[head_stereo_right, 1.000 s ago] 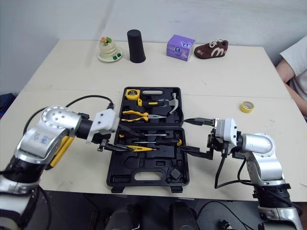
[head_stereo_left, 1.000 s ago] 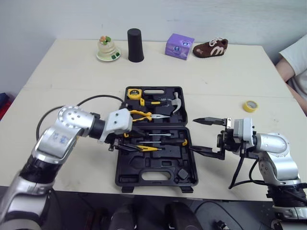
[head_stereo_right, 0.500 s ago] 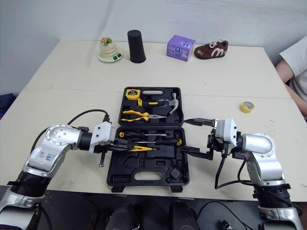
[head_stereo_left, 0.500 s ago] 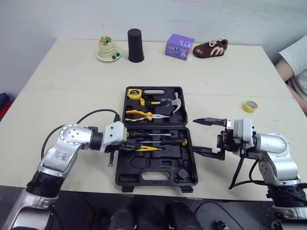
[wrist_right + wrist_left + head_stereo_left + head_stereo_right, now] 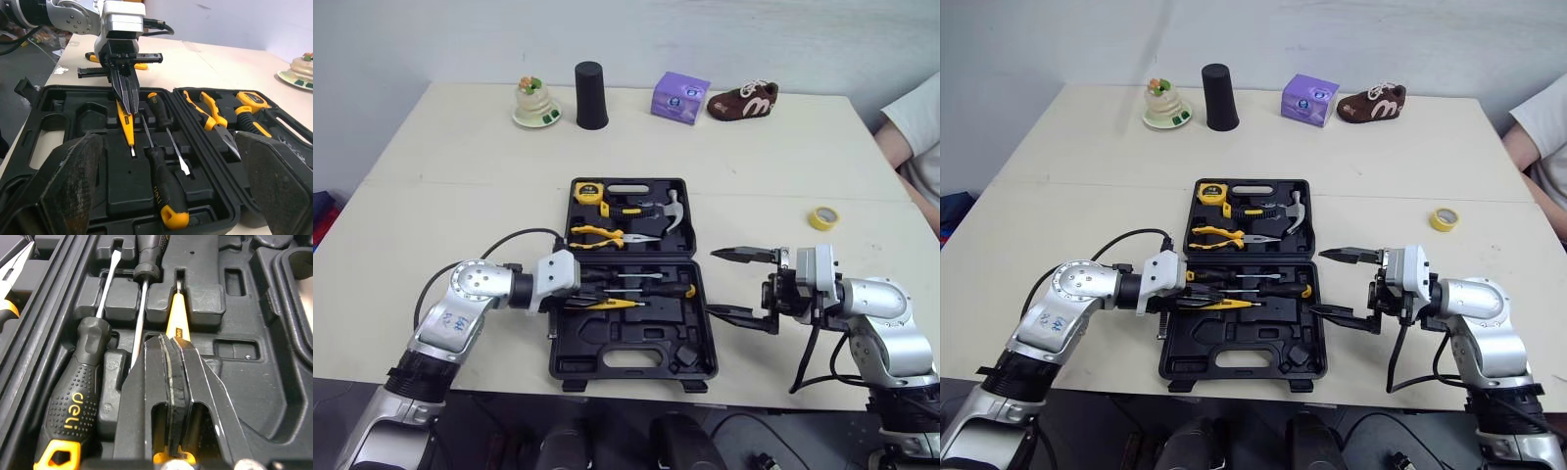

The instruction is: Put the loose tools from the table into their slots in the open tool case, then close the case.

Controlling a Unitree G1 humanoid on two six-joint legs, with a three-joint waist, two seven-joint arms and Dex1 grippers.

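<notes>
My left claw [image 5: 172,340], pinched shut, has dropped onto the yellow screwdriver [image 5: 177,316] beneath, apparently seating it in the tool case [image 5: 636,367]; my right claw [image 5: 711,282] gapes wide.

The yellow screwdriver [image 5: 176,316] handle lies hidden beneath the left fingers [image 5: 146,382] (person [image 5: 920,127] cropped at the edge).

black tool case [image 5: 636,345], yellow tape roll [image 5: 822,224]
</notes>
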